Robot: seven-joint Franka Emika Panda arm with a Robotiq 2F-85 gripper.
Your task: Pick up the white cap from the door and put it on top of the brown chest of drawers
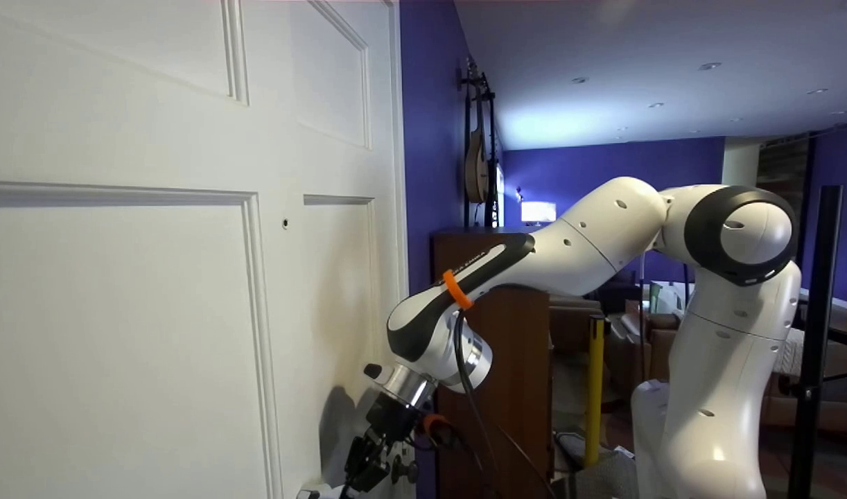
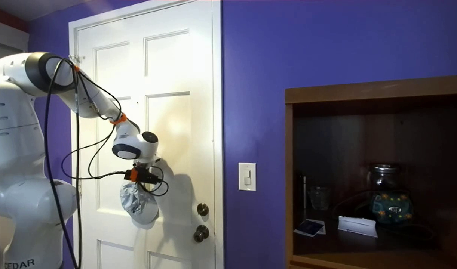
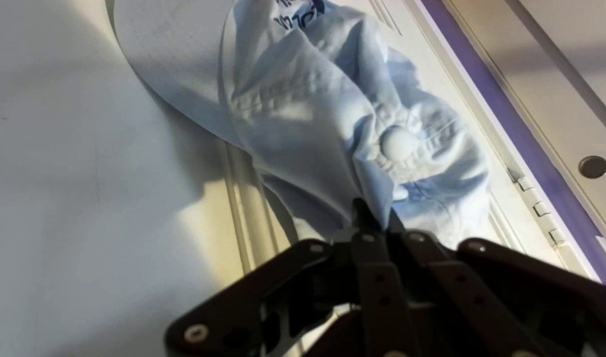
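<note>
Cap (image 3: 328, 134), pale cloth, crumpled: upper middle of the wrist view, brim (image 3: 169, 54) toward upper left; in an exterior view, lower left of centre, hanging in front of the door (image 2: 168, 123). Whether anything behind bears it: cannot tell.

Gripper (image 3: 377, 218), lower middle of the wrist view: clenched on one narrow fold of the cap.

Chest of drawers (image 2: 363, 89), right of frame in an exterior view: top edge well above the cap; not yet reached.

Faults foreseen:
Slip: likeliest, the fold being slim; a jerk or a hidden support could draw the cloth out.
Snag: cap catching the doorknob (image 2: 200, 234), lower middle of frame, if carried right at this height.
Short lift: dangling brim striking the chest's front, or straying into its open shelf (image 2: 329, 249), lower right.
Poor release: soft cloth let go half over the edge, then sliding off.
</note>
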